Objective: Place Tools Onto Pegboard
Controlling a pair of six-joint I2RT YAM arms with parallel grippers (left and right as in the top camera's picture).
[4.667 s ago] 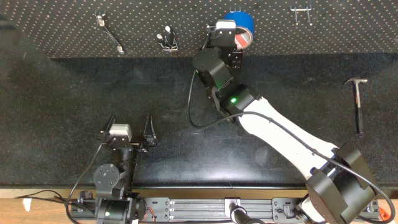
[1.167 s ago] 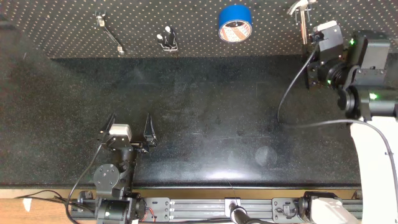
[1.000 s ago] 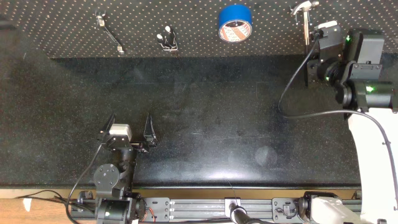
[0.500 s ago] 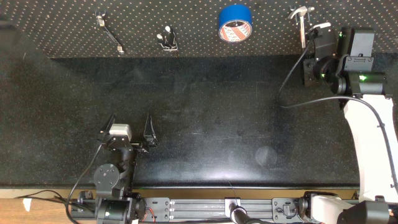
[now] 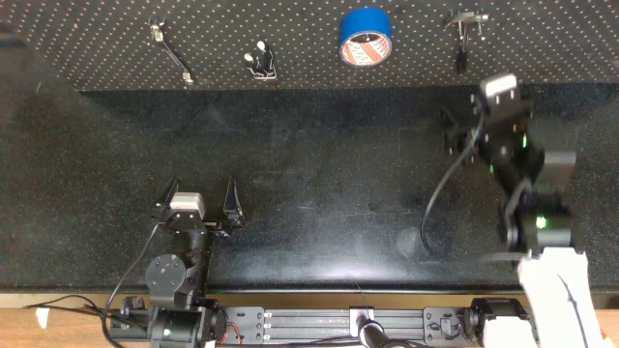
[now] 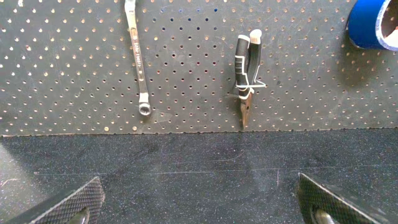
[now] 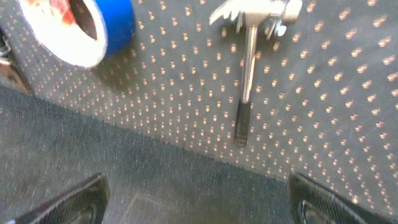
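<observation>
My right gripper hangs wide open and empty, the hammer straight ahead of it and apart, hung by its head on the pegboard. The left gripper gapes empty too. I judge a careless swing could knock the hammer loose. How its head seats on the hook is hard to make out, and the blue tape is cut off.
</observation>
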